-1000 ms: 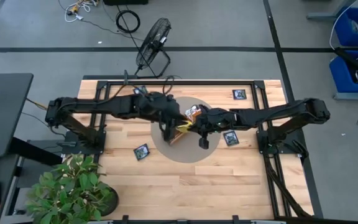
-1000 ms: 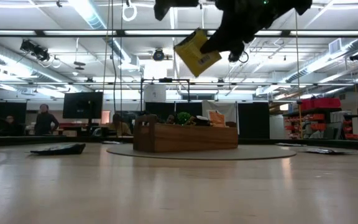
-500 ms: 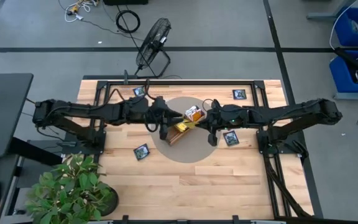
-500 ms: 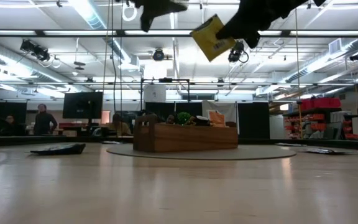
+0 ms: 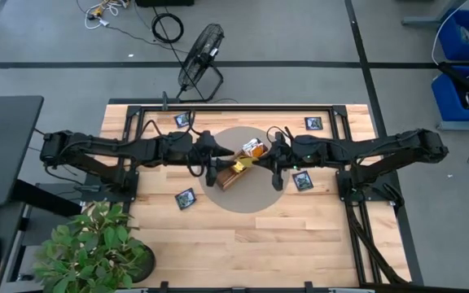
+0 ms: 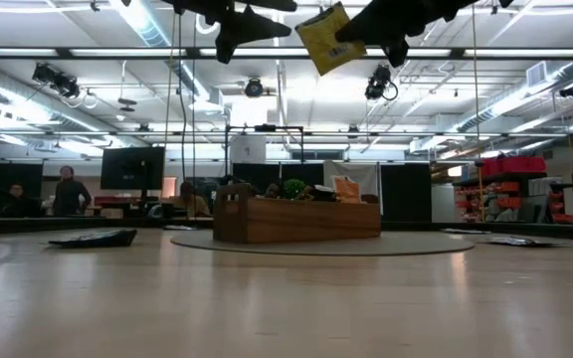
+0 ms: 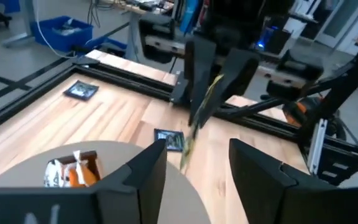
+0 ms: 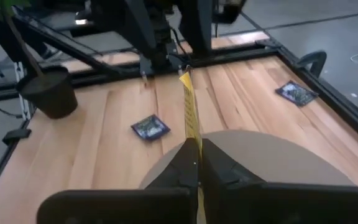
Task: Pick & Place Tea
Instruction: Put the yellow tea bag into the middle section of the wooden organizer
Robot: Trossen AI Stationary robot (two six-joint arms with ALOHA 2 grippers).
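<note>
The right gripper hangs high above the round grey mat in the middle of the pale wooden bench, its fingers pressed together and pinching a flat square yellow tea-bag packet by one edge. From the right wrist view the packet shows edge-on, rising from between the fingers. The left gripper hovers just beside it at about the same height, clear of the packet, its fingers spread apart with nothing between them. Under both grippers the brown wooden three-compartment tray sits on the mat, with an orange-and-white packet standing in one end compartment. Dark navy square packets lie flat on the bench: one by the right arm, one near the far right corner, one near the far left edge, and one on the near left side. A green potted plant stands at the bench's near left corner.
</note>
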